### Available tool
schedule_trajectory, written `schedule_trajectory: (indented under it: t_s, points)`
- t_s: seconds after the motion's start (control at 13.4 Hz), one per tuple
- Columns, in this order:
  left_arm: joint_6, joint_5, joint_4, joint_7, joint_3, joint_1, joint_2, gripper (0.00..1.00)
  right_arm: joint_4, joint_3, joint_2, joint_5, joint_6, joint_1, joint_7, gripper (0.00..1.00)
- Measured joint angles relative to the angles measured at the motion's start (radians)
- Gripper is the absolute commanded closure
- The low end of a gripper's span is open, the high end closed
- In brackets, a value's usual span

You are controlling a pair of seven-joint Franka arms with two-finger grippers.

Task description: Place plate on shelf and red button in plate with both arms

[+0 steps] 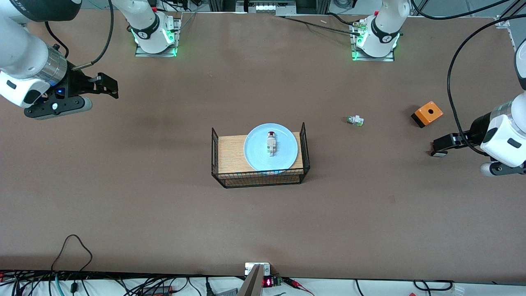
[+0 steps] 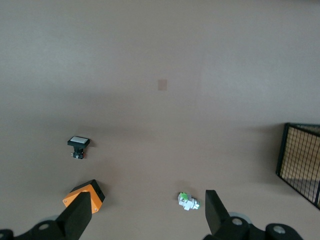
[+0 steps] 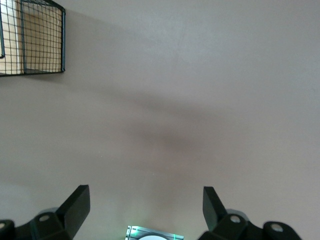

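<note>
The wire basket (image 1: 260, 174) holds the plate (image 1: 254, 154), and the red button (image 1: 271, 143) lies on the plate. The left gripper (image 1: 436, 149) and the right gripper (image 1: 107, 85) both hang over bare table, fingers spread, holding nothing.

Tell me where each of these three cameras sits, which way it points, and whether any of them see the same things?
Front view: high across the table, facing both bases; plate with red button in the wire basket; right gripper and left gripper open.
Left wrist view: looks down past its open fingers at the orange box and green-capped button.
Right wrist view: open fingers, bare table.
Shared: both wrist views catch the basket.
</note>
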Motion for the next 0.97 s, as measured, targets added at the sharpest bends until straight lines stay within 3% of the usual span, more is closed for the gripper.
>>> schedule_trajectory:
  t_s: [0.15, 0.37, 0.67, 0.97]
  points:
    - [0.029, -0.008, -0.033, 0.065, 0.008, 0.004, -0.02, 0.0, -0.044, 0.0, -0.027, 0.0, 0.019, 0.0, 0.0, 0.0]
    - [0.121, -0.051, -0.162, 0.172, 0.074, -0.002, -0.093, 0.0, -0.113, -0.005, -0.069, 0.0, 0.059, -0.001, 0.0, 0.0]
    - [0.202, -0.094, -0.361, 0.184, 0.227, -0.122, -0.228, 0.0, -0.122, -0.007, -0.077, 0.0, 0.078, -0.001, 0.0, 0.0]
    - [0.204, -0.096, -0.402, 0.135, 0.239, -0.131, -0.26, 0.0, -0.105, -0.01, -0.066, 0.0, 0.081, -0.004, 0.006, 0.0]
